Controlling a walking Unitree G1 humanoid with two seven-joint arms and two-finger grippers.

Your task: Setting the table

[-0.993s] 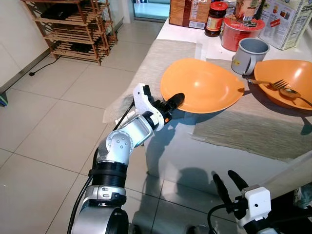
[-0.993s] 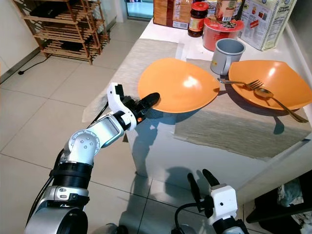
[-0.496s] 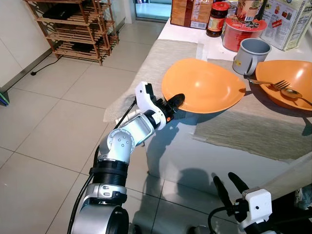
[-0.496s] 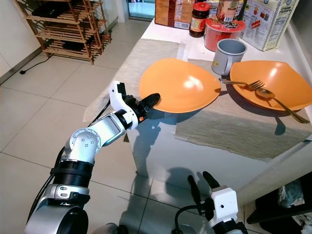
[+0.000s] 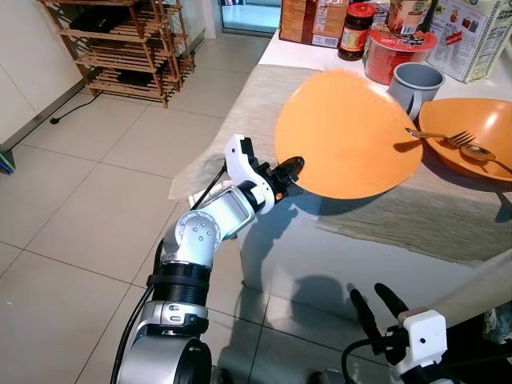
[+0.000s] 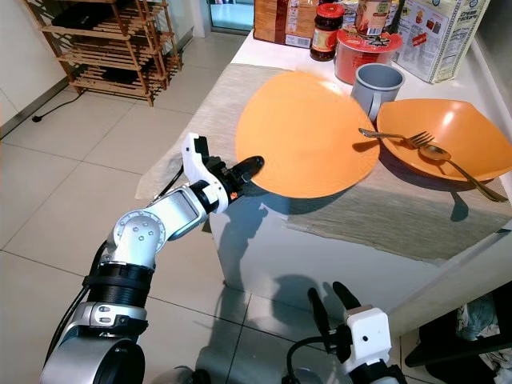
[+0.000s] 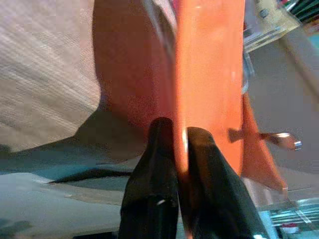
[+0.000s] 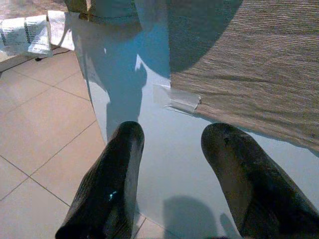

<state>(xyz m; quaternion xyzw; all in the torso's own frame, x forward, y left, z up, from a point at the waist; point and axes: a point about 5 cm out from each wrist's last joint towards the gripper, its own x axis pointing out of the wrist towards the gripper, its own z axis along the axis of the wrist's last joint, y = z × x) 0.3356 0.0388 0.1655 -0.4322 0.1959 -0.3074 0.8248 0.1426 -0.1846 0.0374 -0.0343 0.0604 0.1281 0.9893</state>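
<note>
Left hand (image 5: 290, 170) grips tilted orange plate (image 5: 348, 132); right hand (image 5: 374, 308) hangs released.

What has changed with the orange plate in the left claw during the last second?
The left claw, shut on the near rim of the orange plate, has tipped it up: its far edge rose from nearly flat and now hides part of the grey mug. The second plate with fork and spoon, and the right claw held low, stayed as they were.

Setting: a home dining area.
Floor: pale tiles (image 5: 72, 208), left of frame.
Shelving: wooden rack (image 5: 120, 48), upper left.
Desk (image 5: 320, 248): woven placemats (image 5: 416, 216), cereal boxes (image 5: 472, 36), jar (image 5: 356, 30), upper right.
</note>
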